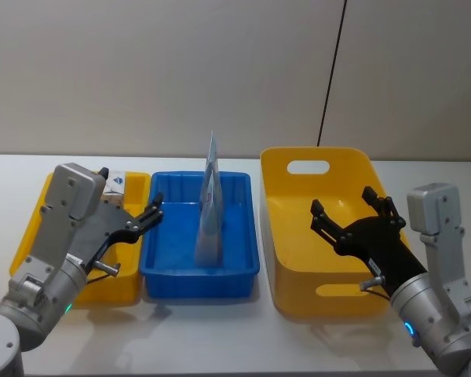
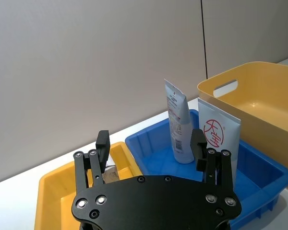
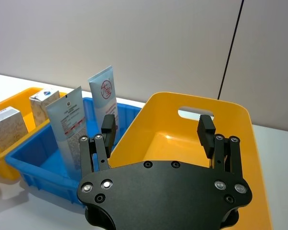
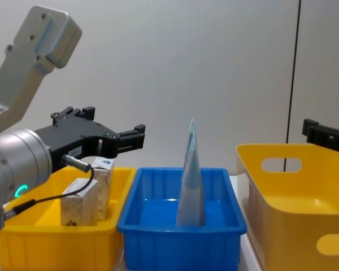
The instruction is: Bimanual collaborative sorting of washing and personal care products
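Apparently poised for a pick. Two tubes stand upright inside the blue bin [image 1: 200, 276]: a pale-blue tube [image 2: 178, 125] and, just beside it, a white tube with a red emblem [image 2: 218, 139]. The speckled carton with a blue-white top [image 3: 42, 101] and the marbled box [image 3: 7, 127] sit in the small yellow bin [image 4: 56, 245] on the blue bin's left. The large yellow bin [image 1: 298, 302] on its right shows a bare floor.

If a tube is the next item, as the left gripper's aim suggests, the approach should come from above the blue bin. The jaws should close across the tube's flat faces near the crimped top, not across its edges. A straight lift until the base clears the bin wall would likely avoid toppling the neighbouring tube. Any handover to the other arm is best made above the blue bin's right rim, releasing only once the second grip is firm.

Pose: the left gripper [image 2: 150, 141] hovers above the blue bin's left rim, over the seam with the small yellow bin. Its jaws are spread wide and empty, and the wrist is roughly level, facing forward. The right gripper [image 1: 342, 200] hangs to the right of the blue bin, over the large yellow bin's interior, with its jaws likewise spread and empty. All three bins rest on the white bench [image 1: 220, 338].
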